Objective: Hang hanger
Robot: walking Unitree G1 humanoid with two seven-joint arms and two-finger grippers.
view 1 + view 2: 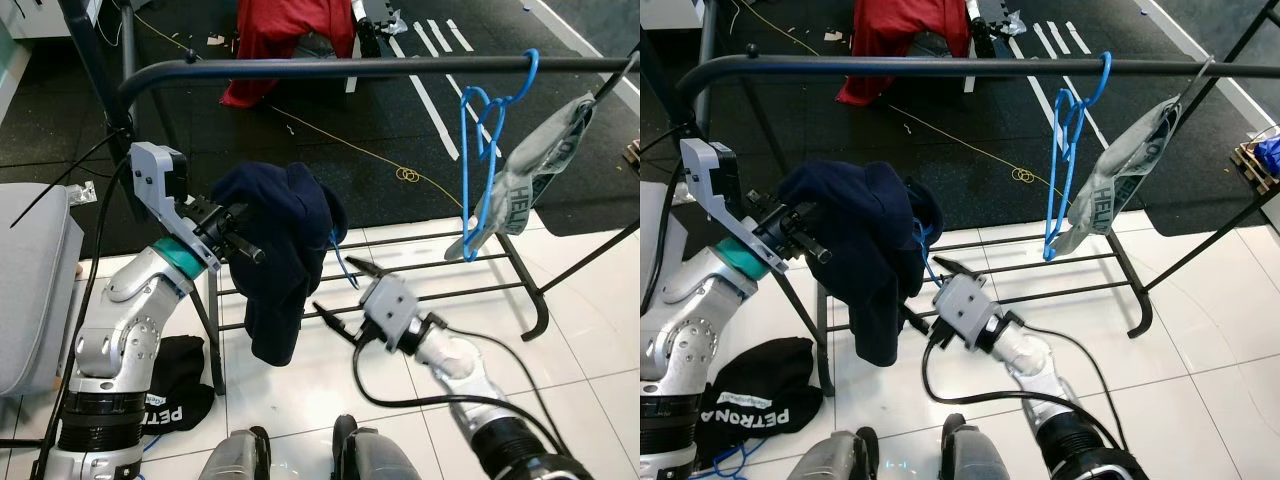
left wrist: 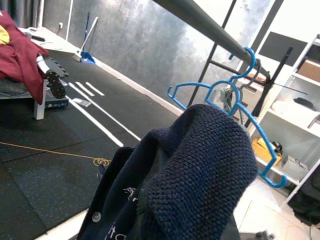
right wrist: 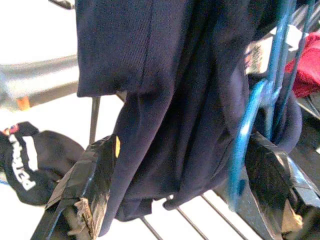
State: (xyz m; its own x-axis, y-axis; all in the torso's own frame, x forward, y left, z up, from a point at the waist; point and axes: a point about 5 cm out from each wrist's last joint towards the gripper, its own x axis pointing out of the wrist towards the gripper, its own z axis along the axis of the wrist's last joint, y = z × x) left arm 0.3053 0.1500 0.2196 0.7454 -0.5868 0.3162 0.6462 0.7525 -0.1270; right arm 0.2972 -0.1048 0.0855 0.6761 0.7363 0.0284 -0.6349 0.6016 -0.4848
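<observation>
My left claw (image 1: 243,244), left of centre in the head view, is clenched on the navy sweater (image 1: 285,250), which droops from it in a heavy, floppy bundle. A blue hanger (image 1: 341,263) is tucked inside, a thin plastic loop peeking out at the sweater's right edge; it looks light, stiff and a bit slick. I judge the hook the place to hold, since the cloth would slide. My right claw (image 1: 345,288), lower centre, reaches up with fingers spread, the sweater between them in its wrist view. The rail (image 1: 330,68) crosses above, another hanger (image 1: 487,160) already on it.
</observation>
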